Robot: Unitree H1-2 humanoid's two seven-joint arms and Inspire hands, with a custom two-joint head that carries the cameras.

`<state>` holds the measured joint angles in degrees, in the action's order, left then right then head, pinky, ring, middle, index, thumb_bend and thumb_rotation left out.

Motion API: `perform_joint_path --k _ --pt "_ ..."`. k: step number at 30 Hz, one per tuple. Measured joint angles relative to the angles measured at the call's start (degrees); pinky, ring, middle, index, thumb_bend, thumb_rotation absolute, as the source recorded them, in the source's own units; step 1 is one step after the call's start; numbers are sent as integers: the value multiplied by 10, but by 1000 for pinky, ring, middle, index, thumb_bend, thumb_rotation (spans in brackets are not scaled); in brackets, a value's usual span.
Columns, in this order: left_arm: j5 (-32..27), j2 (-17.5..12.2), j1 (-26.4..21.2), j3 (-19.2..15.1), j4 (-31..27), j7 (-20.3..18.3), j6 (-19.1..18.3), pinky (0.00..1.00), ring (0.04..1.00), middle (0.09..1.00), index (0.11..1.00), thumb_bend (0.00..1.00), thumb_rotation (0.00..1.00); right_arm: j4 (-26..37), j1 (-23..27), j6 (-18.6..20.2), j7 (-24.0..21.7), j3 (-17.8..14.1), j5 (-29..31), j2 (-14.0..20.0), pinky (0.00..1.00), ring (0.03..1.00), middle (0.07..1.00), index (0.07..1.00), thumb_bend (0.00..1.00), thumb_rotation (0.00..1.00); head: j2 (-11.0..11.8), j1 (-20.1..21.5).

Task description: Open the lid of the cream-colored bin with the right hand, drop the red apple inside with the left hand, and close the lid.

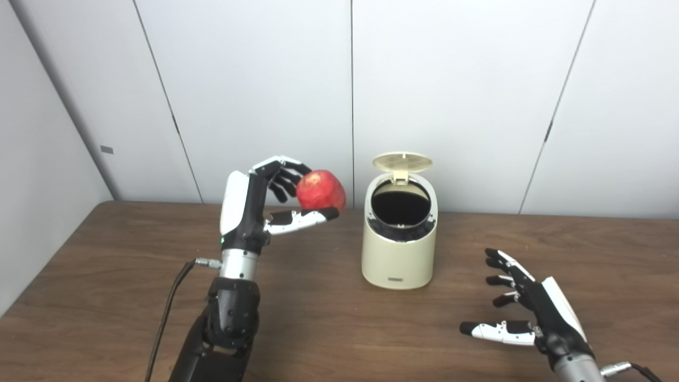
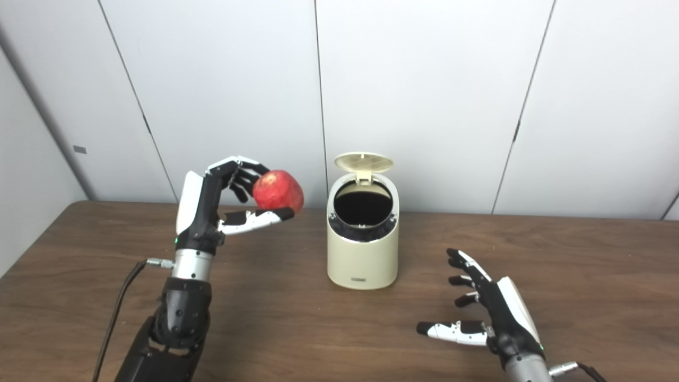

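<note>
— Where is the apple sitting right now?

— The round red apple (image 1: 320, 190) is being held up in the air by the left hand (image 1: 268, 204), whose dark fingers (image 1: 286, 178) are curling around its far side while the white-and-black thumb (image 1: 299, 218) is pressing in beneath it. The fruit is hanging well above the dark brown wooden surface (image 1: 318, 318), just to the left of the bin and about level with the bin's mouth (not over the opening itself).

— And the bin?

— The small cream-colored plastic bin (image 1: 399, 241) is standing upright near the middle of the surface, close to the pale panelled wall (image 1: 451, 79). Its round cream lid (image 1: 402, 162) is standing flipped up at the back on its hinge, so the dark inside is showing through the round opening.

— What is the right hand doing?

— The right hand (image 1: 536, 307) is hovering low over the surface to the right of the bin, well apart from it. It is gripping nothing: its fingers are spreading out toward the bin and the thumb is pointing off to the left, away from them.

— Anything else in view?

— A black cable (image 1: 167, 313) is trailing down from the left wrist toward the near edge.
</note>
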<state>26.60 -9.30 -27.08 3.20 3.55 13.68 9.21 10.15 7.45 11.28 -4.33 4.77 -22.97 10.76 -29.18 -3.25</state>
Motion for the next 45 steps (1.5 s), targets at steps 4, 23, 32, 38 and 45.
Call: perform_joint_path --k 4,23,32,38,45 --pt "14 13 -11 9 1 -1 0 288 391 483 480 527 0 0 2 -1 1 4 -4 -1 605 753 865 882 720 169 3 18" --pt "22 81 -39 34 91 17 18 301 398 472 485 527 0 5 2 3 9 16 -40 -12 639 779 859 883 715 196 10 45" --pt "46 92 -52 44 171 83 61 305 408 467 489 527 0 11 2 4 10 16 -51 -19 633 795 872 881 717 204 11 53" --pt "70 94 -67 51 211 130 74 296 400 453 497 526 0 20 1 15 12 16 -53 -25 635 805 884 882 713 204 10 54" --pt "110 84 -85 74 261 171 76 379 462 462 519 523 0 24 -3 17 12 16 -52 -26 624 791 874 880 713 205 9 55"
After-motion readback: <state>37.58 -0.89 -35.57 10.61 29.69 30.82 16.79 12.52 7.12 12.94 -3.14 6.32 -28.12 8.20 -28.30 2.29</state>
